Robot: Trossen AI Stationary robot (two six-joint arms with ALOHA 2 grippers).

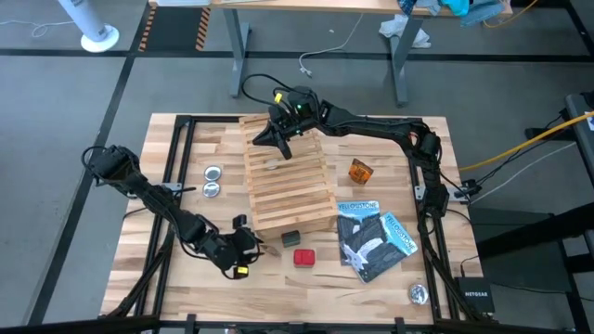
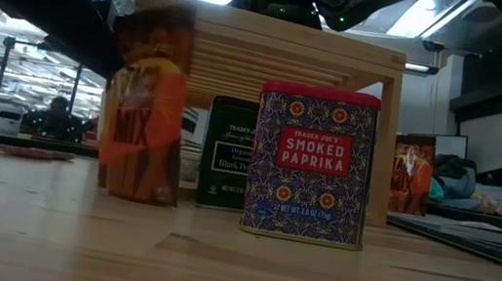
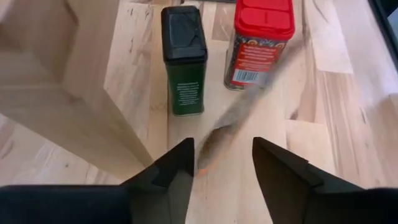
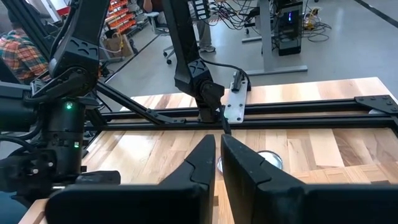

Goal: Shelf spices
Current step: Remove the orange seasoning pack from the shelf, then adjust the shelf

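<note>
The left tool (image 1: 243, 243) hovers above the surface (image 1: 167, 269) near the front of the shelf (image 1: 288, 181), fingers parted and empty, with an orange-brown packet (image 2: 146, 106) apparently just let go and blurred beside the dark green tin (image 3: 183, 59) and red-lidded paprika tin (image 3: 260, 43). A clean step means backing straight out without brushing the packet. The right tool (image 1: 278, 137) hovers over the shelf's far end, fingers closed and empty.
</note>
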